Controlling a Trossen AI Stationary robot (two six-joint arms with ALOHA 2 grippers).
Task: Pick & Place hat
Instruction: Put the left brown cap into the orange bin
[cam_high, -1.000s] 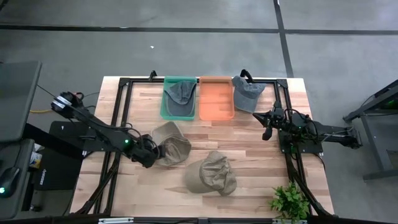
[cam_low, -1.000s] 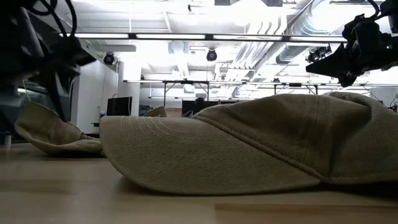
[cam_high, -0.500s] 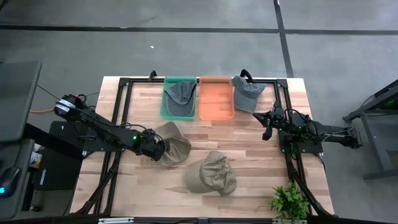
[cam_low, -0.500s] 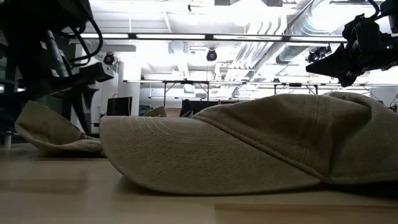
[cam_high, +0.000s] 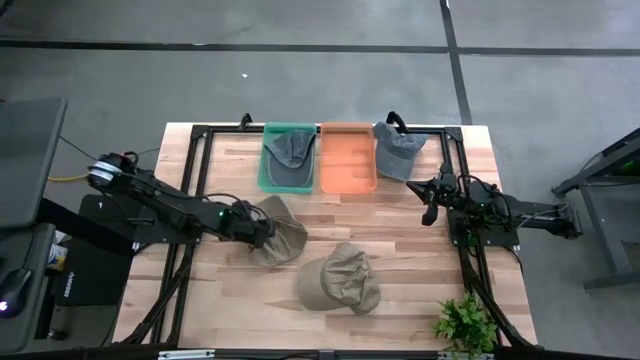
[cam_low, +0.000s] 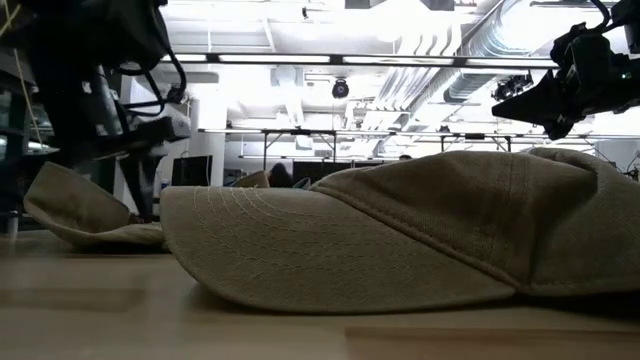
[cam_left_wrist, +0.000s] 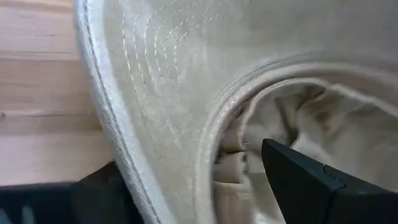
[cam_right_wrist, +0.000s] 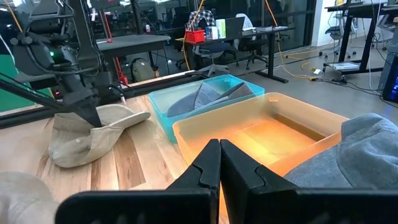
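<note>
Two khaki hats lie on the table: one (cam_high: 280, 230) left of centre, upside down on its crown, and one (cam_high: 340, 278) nearer the near edge, which fills the low view (cam_low: 400, 235). My left gripper (cam_high: 255, 228) is open at the first hat's brim (cam_left_wrist: 155, 93). One finger (cam_left_wrist: 298, 180) stands inside the crown's opening, the other (cam_left_wrist: 93, 193) outside the brim. A grey hat (cam_high: 290, 150) rests in the green bin (cam_high: 266, 170). Another grey hat (cam_high: 398, 150) lies right of the orange bin (cam_high: 348, 160). My right gripper (cam_high: 430, 205) hangs shut above the table. My left gripper straddles the khaki hat where the brim joins the crown (cam_left_wrist: 217, 124), reaching down from the table's left. One finger is in the hollow by the sweatband, the other under the brim's edge. Whether the fingers touch the cloth I cannot tell. The hat lies on the table.
A potted plant (cam_high: 465, 322) stands at the near right corner. The bins sit side by side at the far edge. Bare wood shows between the two khaki hats and the right arm (cam_high: 500, 212).
My left gripper has moved down and toward the far edge, from beside the khaki hat onto its brim. The right arm has kept still.
</note>
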